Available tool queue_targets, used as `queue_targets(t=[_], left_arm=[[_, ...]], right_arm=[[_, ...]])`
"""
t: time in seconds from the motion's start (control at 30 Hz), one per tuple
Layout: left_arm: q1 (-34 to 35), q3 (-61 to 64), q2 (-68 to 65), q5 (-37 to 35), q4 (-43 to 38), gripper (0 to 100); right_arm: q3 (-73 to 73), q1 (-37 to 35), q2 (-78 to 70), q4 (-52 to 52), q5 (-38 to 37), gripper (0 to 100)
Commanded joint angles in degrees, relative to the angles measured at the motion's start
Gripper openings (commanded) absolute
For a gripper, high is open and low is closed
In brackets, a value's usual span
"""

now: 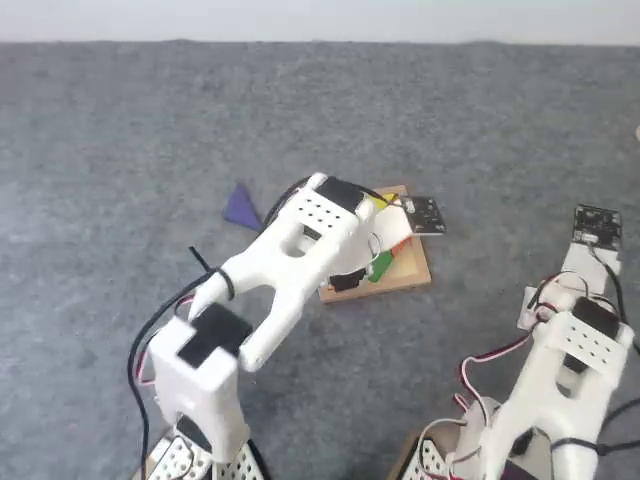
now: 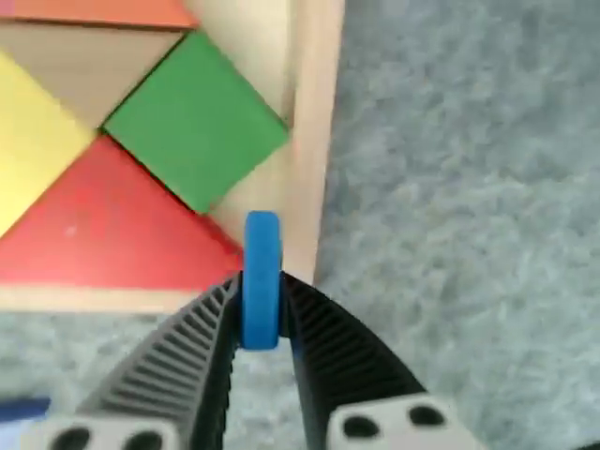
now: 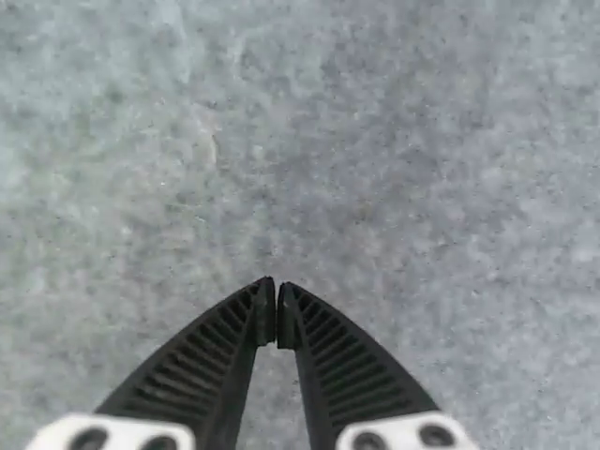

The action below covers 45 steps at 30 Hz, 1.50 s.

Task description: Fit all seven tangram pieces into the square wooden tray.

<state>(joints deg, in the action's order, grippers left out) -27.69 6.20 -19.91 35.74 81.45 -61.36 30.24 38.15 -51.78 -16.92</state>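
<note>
My left gripper (image 2: 262, 289) is shut on a thin blue piece (image 2: 262, 242), held on edge right above a corner of the square wooden tray (image 2: 314, 112). In the tray lie a green square (image 2: 195, 127), a red triangle (image 2: 103, 225), a yellow piece (image 2: 28, 150) and an orange piece (image 2: 94, 9), with bare wood between them. In the high view the left arm (image 1: 300, 250) covers much of the tray (image 1: 415, 272). A purple triangle (image 1: 241, 207) lies on the carpet beyond the arm. My right gripper (image 3: 276, 291) is shut and holds nothing above bare carpet.
Grey carpet covers the whole table. The right arm (image 1: 575, 350) stands at the near right, well apart from the tray. Open carpet lies between the tray and the right arm, and along the far side.
</note>
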Motion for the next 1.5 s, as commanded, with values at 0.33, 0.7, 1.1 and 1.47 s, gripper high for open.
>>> queue_targets(t=[0.33,0.7,1.1,1.47], left_arm=[[-3.8,-2.3,-1.1,2.0,-4.3,2],[-2.0,-4.9,-1.1,0.3,-4.4,14],[-0.9,-6.7,-0.6,0.2,-4.3,14],[3.3,-12.2,-1.1,0.2,-1.9,14]], right_arm=[[3.4,1.8,1.8,0.9,-1.1,1.3],[3.2,-0.3,1.8,0.7,-1.2,1.3],[3.2,-0.3,1.8,0.6,-1.2,1.3],[3.1,-0.4,1.8,0.7,-1.2,1.3]])
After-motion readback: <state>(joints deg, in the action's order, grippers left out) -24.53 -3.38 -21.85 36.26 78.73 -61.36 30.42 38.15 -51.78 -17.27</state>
